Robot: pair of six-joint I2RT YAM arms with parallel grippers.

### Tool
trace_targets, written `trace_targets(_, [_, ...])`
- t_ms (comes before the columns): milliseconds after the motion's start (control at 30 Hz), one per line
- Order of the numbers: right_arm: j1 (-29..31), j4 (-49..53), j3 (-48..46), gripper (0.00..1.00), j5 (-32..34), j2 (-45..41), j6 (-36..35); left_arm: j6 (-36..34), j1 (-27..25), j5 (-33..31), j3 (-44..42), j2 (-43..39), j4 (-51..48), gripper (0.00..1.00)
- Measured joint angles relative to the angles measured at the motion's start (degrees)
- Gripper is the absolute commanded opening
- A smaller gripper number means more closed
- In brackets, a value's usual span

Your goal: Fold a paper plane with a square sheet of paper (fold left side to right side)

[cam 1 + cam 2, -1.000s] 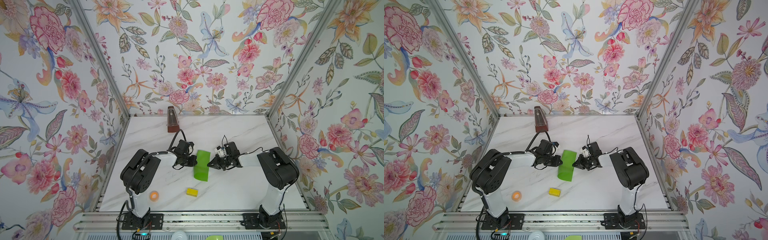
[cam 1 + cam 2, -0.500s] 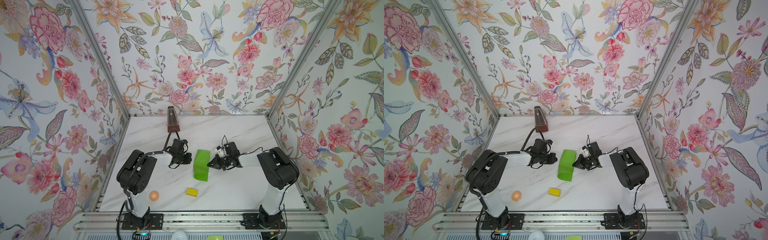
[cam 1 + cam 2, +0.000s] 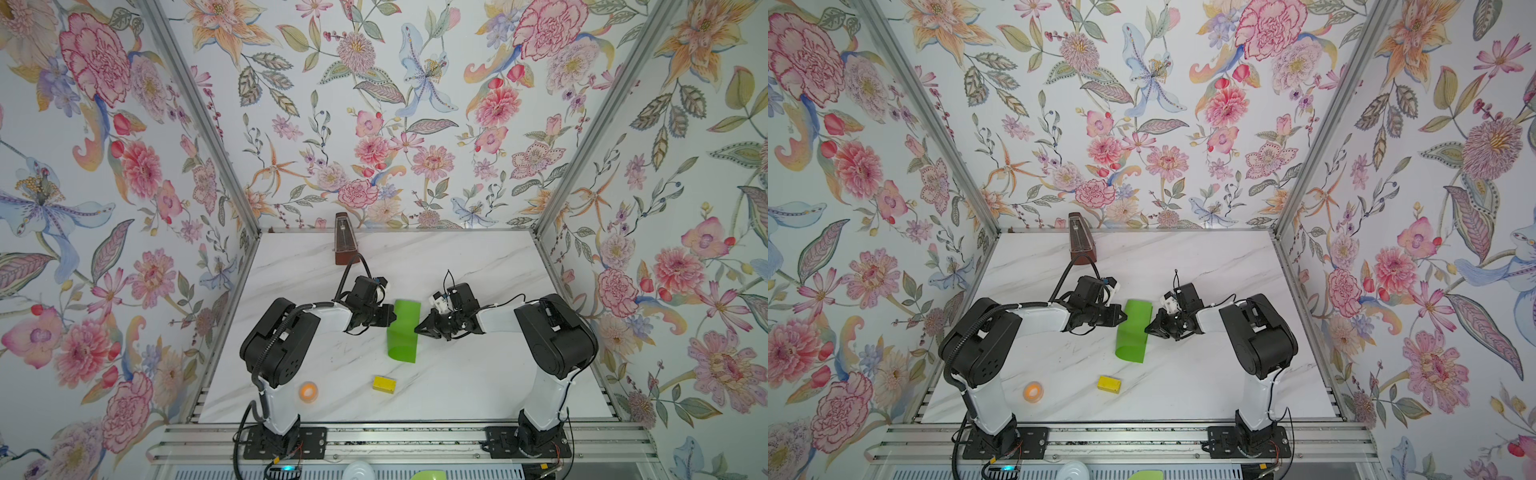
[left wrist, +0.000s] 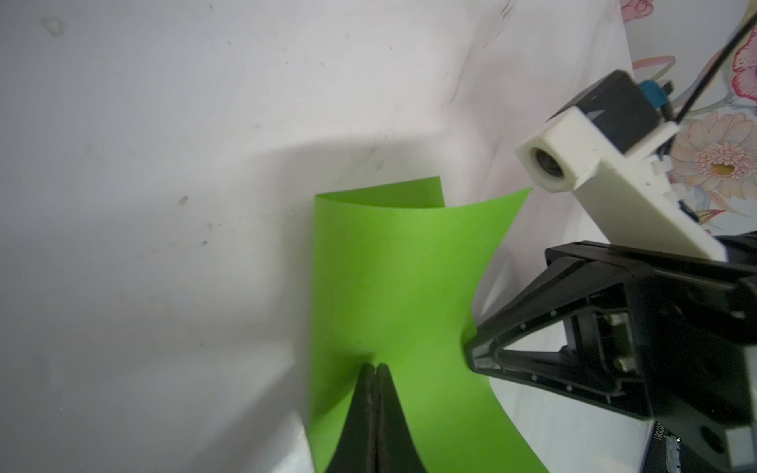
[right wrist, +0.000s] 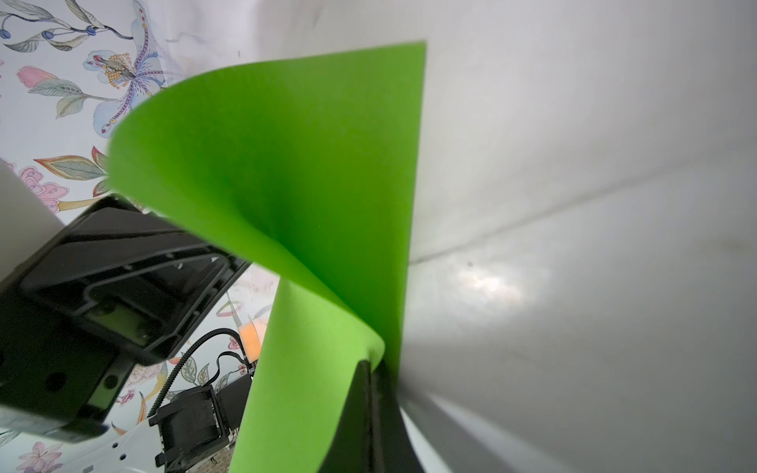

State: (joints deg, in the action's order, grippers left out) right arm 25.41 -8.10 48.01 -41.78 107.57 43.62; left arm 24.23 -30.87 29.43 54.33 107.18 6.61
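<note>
Paper curled over on tabletop; left tool pressed together, tip over it; right tool seemingly pinching its edge.

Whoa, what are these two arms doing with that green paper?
Two robot arms are folding a square sheet of paper on the marble table. The sheet is bent over into a loose loop, not yet creased flat. The right gripper, shut, appears to pinch the paper's meeting edges. The left gripper, also shut, has its tip against the rounded side. A small yellow block and an orange roll lie apart, nearer the front.
</note>
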Motion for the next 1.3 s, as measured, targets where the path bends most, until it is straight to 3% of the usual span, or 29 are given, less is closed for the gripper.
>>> trace_targets(500, [0.00,0.00,0.00,0.00,0.02,0.00,-0.35,-0.22,3.23,-4.61,0.79,0.52,-1.25,0.00])
trace_targets(933, [0.02,-0.02,0.00,0.00,0.00,0.00,-0.35,0.70,-0.70,-0.96,3.61,0.26,0.02,0.00])
trace_targets(1300, [0.02,0.02,0.07,0.00,0.07,0.00,-0.35,0.22,1.29,-6.34,7.41,4.96,-3.98,0.00])
